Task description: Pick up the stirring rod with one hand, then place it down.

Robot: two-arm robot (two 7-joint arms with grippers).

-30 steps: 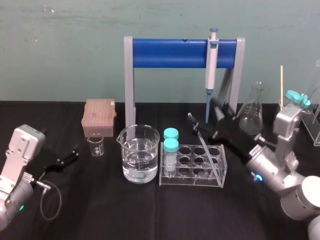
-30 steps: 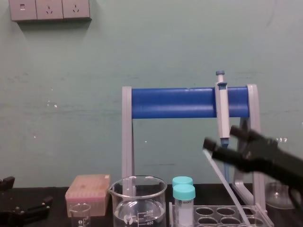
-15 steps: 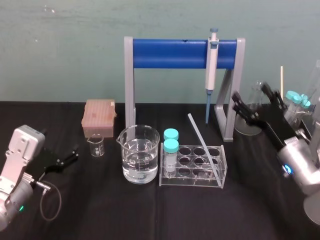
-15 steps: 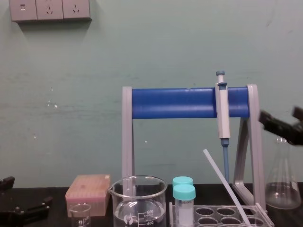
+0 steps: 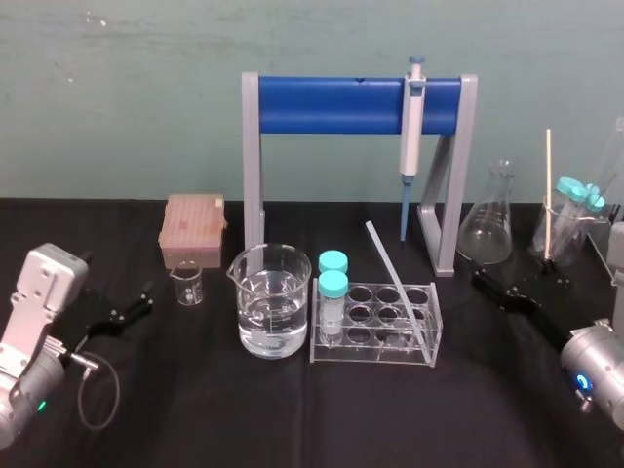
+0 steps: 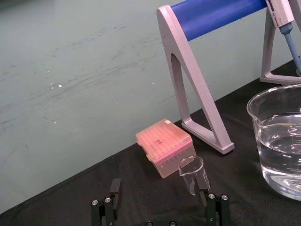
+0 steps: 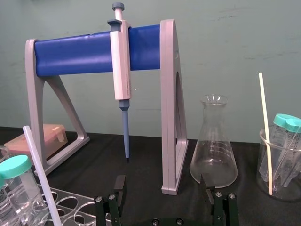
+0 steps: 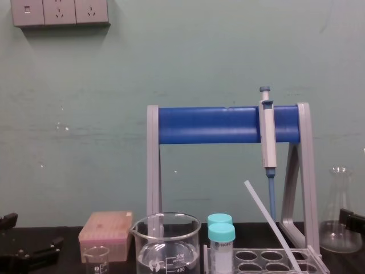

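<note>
- My right gripper, black with two flat fingers, hovers low over the black table near its right edge. The fingers are spread wide and pinch nothing.
- The long, thin, translucent white stirring rod stands free of both grippers, leaning in the clear plastic rack with round holes at the middle of the table.
- The rod's lower end sits in a hole at the rack's front right corner. Its long axis rises towards the table's back edge and to my left.
- From my right gripper the rod lies to my left, with bare table between us. In the right wrist view the rod slants up at the side of the spread fingers.
- My left gripper is parked near the table's left edge, fingers also spread. It is well apart from the rod, so I judge the right arm the nearer one.
- Two clear tubes with teal caps stand at the rack's left end, and a large glass beaker of water sits just beside the rack.
- Behind the rod's raised end stands a grey stand with a blue crossbar, holding a grey-and-blue pipette. I judge the stand's right leg and the pipette's tip the things to avoid.
- An empty glass conical flask stands behind my right gripper.
</note>
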